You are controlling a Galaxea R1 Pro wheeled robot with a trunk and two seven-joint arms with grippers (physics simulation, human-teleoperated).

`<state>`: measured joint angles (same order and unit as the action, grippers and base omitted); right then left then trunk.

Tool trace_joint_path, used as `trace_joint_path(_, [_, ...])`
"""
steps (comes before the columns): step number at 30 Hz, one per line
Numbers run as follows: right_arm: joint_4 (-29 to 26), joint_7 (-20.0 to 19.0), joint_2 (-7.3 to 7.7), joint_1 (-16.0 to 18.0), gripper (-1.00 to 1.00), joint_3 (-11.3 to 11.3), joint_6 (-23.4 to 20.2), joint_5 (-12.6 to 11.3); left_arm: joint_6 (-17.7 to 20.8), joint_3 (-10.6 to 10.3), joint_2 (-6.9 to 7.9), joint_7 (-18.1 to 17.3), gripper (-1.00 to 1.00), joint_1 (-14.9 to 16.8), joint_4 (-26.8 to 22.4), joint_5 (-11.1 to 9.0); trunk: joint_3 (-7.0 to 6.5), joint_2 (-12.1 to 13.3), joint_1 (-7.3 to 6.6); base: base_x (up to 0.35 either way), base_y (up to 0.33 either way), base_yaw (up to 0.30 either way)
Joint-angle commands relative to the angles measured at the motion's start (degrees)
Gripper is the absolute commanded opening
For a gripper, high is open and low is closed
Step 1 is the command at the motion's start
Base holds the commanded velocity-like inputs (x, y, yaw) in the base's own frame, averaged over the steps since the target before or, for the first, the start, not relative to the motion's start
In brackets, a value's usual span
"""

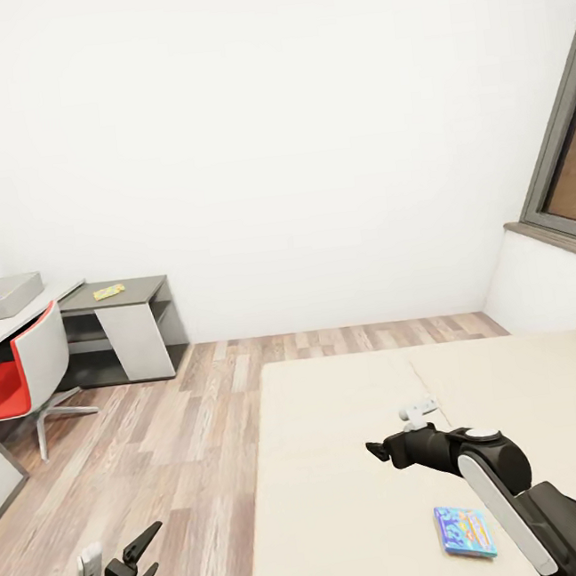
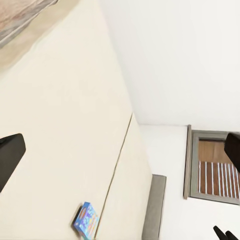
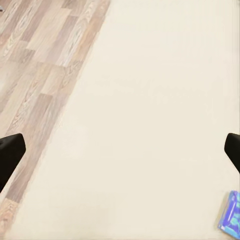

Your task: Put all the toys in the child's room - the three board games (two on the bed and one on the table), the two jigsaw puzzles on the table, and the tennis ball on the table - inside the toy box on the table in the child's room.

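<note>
Standing by the bed [image 1: 361, 458], looking over it. One blue game [image 1: 465, 531] lying flat on the mattress, close to the near edge, just beside the right arm. Easy to reach from here, so likely the first thing to pick up. Same game seen small in the left wrist view [image 2: 86, 220] and at the corner of the right wrist view [image 3: 230, 216].

Right gripper [image 1: 378, 450] held out above the bed, empty, fingers spread wide, not touching the game. Pointing past it, so needs to turn back and come down. Left gripper [image 1: 144, 555] low over the wood floor, also spread apart and holding nothing.

Toy box [image 1: 3, 297] far off on the table [image 1: 23, 320], well apart from the bed. Red chair [image 1: 21, 376] tucked in front of it. Small yellow thing [image 1: 109, 291] lying on the dark cabinet [image 1: 132, 297]; too small to tell what.

Nothing in the box yet, as far as can be seen. Long trip still to make with each toy.
</note>
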<state>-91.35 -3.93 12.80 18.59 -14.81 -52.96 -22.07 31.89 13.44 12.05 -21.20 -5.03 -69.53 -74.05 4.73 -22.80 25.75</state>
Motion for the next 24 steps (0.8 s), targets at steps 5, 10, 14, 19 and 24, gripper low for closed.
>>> trace_joint_path(5, [0.1,-0.4,-0.02,0.1,1.0,0.0,-0.2,0.4,0.5,0.1,-0.01,0.1,1.0,0.0,-0.1,-0.4,0.11,-0.1,0.04,0.0,-0.272,0.0])
trace_joint_path(10, [0.2,-0.5,-0.02,0.1,1.0,0.0,-0.2,0.4,0.5,0.1,-0.01,0.1,1.0,0.0,-0.1,-0.4,0.11,-0.1,0.04,0.0,-0.272,0.0])
trace_joint_path(14, [0.2,-0.5,-0.04,0.1,1.0,0.0,-0.2,0.4,0.5,0.1,-0.01,0.1,1.0,-0.1,-0.1,-0.4,0.11,-0.1,0.04,0.0,-0.272,0.0])
trace_joint_path(19, [0.2,-0.4,-0.06,0.1,1.0,0.0,-0.2,0.5,0.5,0.1,-0.01,0.2,1.0,-0.1,-0.1,-0.4,0.11,-0.1,0.04,0.0,-0.272,0.0])
trace_joint_path(24, [0.3,-0.4,-0.04,0.2,1.0,0.0,-0.2,0.5,0.5,0.1,-0.05,0.3,1.0,0.0,-0.1,-0.4,0.11,-0.1,0.04,0.0,-0.272,0.0])
